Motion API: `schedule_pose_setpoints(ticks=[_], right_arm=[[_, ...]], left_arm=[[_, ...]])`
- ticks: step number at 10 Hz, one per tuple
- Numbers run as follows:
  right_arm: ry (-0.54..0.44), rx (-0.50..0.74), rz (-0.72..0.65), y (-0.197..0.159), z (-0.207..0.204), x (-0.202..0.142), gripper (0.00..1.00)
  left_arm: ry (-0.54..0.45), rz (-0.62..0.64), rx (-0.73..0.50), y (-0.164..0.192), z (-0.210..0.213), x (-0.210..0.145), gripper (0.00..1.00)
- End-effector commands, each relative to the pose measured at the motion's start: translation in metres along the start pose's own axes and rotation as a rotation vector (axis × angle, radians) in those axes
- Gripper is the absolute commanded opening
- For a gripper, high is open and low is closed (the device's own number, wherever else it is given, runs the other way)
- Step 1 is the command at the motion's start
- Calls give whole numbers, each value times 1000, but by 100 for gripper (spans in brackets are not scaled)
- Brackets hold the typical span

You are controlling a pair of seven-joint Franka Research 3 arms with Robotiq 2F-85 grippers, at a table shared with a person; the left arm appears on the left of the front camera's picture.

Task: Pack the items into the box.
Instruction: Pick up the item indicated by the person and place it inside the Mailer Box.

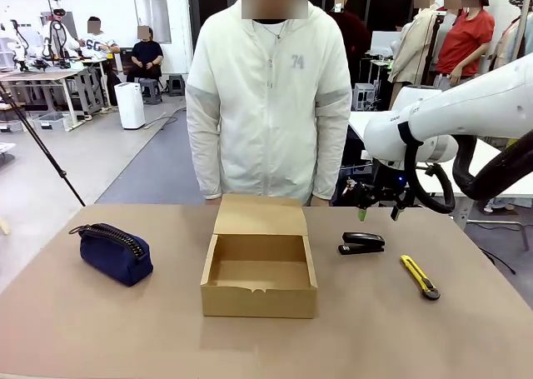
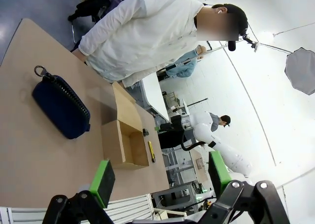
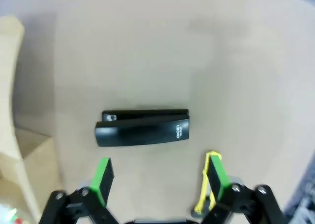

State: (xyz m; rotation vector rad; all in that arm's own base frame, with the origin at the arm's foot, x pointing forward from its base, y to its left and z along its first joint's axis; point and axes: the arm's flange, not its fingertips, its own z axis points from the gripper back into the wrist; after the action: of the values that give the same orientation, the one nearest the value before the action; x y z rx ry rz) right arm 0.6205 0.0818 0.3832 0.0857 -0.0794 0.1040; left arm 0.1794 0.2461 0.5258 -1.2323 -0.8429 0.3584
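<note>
The box (image 1: 259,266) sits open in the middle of the surface (image 1: 67,329), its flap lid standing up on the far side and its bare cardboard floor showing. Just to its right, apart from it, the black stapler (image 1: 361,243) lies flat. Farther right and nearer the robot lies the yellow-and-black utility knife (image 1: 420,276), apart from the stapler. The navy pouch (image 1: 115,251) rests well to the box's left, zipper uppermost.

The right arm (image 1: 466,112) reaches in over the stapler, and the right arm's jaws hang spread above it, touching nothing. In the right wrist view the stapler (image 3: 141,128) lies crosswise just beyond the two green pads (image 3: 102,177), with the knife (image 3: 204,194) partly behind one pad and a box wall (image 3: 10,86) at the picture's edge.

The left arm's jaws are also spread and hold nothing; in the left wrist view, the pouch (image 2: 61,108), box (image 2: 125,143) and knife (image 2: 152,151) lie well off.

A person in a white jacket (image 1: 266,104) stands at the far edge, behind the box
</note>
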Motion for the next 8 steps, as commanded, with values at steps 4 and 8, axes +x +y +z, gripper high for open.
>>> schedule_pose_setpoints(ticks=[4, 8], right_arm=[[115, -161, 1265, -4, -10, 4, 100], [-102, 22, 1572, 15, -26, 7, 100]], left_arm=[[-8, -18, -21, -1, 1, 2, 100], [-8, -18, -21, -1, 1, 2, 100]])
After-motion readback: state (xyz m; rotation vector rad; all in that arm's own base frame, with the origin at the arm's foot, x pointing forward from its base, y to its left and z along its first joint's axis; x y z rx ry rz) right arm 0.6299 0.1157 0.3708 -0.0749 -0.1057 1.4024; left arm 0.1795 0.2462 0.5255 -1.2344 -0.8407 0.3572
